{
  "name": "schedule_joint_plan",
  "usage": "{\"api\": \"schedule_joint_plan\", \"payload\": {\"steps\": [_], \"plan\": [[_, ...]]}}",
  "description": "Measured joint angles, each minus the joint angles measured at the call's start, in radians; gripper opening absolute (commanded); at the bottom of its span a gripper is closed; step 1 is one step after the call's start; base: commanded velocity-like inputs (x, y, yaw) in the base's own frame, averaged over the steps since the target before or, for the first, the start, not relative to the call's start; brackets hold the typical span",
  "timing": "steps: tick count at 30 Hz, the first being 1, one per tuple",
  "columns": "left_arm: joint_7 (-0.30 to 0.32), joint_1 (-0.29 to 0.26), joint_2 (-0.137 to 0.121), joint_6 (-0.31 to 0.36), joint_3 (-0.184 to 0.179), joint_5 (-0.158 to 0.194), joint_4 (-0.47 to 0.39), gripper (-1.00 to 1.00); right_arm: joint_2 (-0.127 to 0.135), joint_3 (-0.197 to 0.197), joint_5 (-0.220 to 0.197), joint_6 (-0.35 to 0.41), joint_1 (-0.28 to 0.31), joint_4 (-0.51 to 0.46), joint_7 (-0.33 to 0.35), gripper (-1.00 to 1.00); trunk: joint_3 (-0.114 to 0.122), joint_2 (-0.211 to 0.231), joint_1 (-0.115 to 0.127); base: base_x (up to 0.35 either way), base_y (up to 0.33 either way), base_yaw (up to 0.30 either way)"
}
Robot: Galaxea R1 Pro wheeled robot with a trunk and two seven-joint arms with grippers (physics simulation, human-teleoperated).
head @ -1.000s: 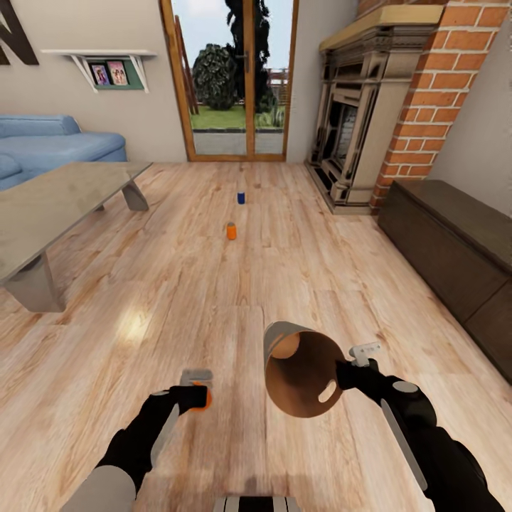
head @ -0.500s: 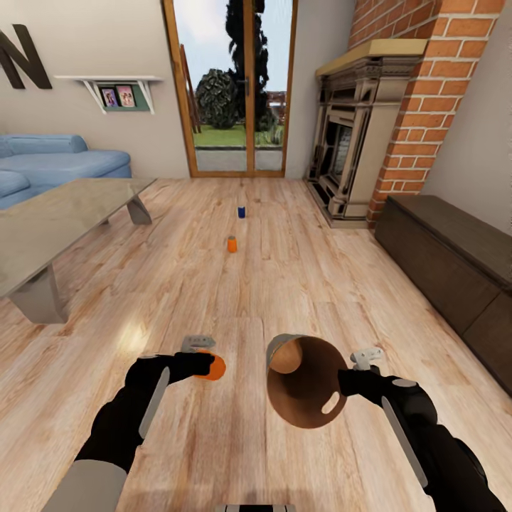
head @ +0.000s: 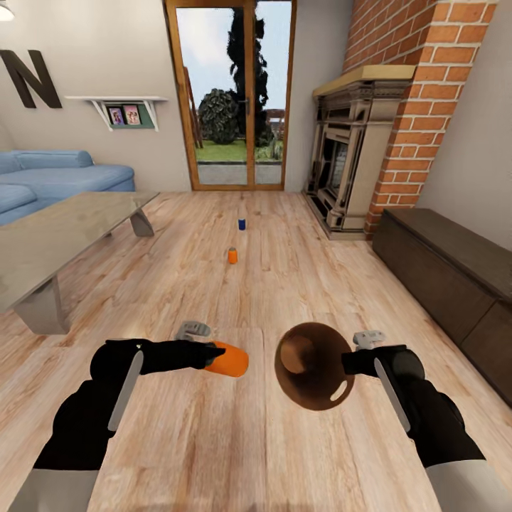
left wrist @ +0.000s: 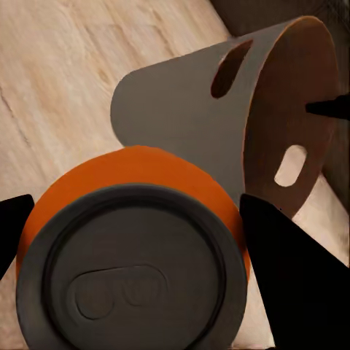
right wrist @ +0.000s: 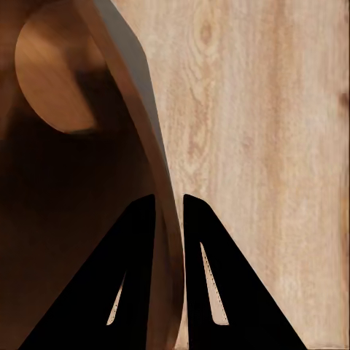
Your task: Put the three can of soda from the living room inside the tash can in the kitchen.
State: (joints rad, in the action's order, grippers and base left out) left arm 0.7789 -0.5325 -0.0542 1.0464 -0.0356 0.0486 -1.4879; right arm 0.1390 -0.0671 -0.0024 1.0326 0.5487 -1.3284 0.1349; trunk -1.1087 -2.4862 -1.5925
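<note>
In the head view my left gripper (head: 212, 355) is shut on an orange can of soda (head: 229, 359), held on its side with its far end pointing right. A short gap to its right, my right gripper (head: 346, 363) is shut on the rim of the trash can (head: 313, 366), tipped so its brown inside faces me. The left wrist view has the can's grey end (left wrist: 131, 270) between my fingers and the bin's grey wall (left wrist: 182, 117) just beyond. The right wrist view has my fingers either side of the bin wall (right wrist: 157, 211). Another orange can (head: 232, 255) and a dark blue can (head: 242, 224) stand on the floor ahead.
This is the living room. A grey low table (head: 50, 238) stands at the left with a blue sofa (head: 50, 174) behind it. A brick fireplace (head: 370, 153) and a dark low cabinet (head: 455, 274) line the right. Glass doors (head: 231, 96) are straight ahead.
The camera has tilted up. My left gripper has carried the orange can right, toward the bin. My right gripper has tipped the bin so its mouth faces me more fully.
</note>
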Motion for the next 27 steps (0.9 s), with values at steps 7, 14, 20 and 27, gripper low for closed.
{"api": "schedule_joint_plan", "payload": {"steps": [7, 14, 20, 27], "plan": [[0.088, 0.000, 0.002, 0.001, -0.006, -0.007, -0.014, -1.00, -0.062, -0.006, -0.028, 0.015, 0.080, 0.113, -0.029, -1.00, 0.009, 0.021, 0.012, 0.000, 0.000, 0.000], [0.153, 0.000, 0.010, 0.001, -0.007, -0.004, -0.055, -1.00, -0.112, -0.033, -0.002, 0.015, 0.097, 0.156, -0.116, -1.00, 0.009, 0.021, 0.012, 0.000, 0.000, 0.000], [0.183, -0.002, 0.024, 0.001, -0.007, -0.005, -0.073, -1.00, -0.161, -0.079, 0.000, 0.015, 0.099, 0.191, -0.144, -1.00, 0.009, 0.021, 0.012, 0.000, 0.000, 0.000], [0.185, -0.003, 0.079, 0.001, -0.010, -0.005, -0.090, -1.00, -0.182, -0.107, 0.005, 0.015, 0.100, 0.206, -0.148, -1.00, 0.009, 0.021, 0.012, 0.000, 0.000, 0.000]]}}
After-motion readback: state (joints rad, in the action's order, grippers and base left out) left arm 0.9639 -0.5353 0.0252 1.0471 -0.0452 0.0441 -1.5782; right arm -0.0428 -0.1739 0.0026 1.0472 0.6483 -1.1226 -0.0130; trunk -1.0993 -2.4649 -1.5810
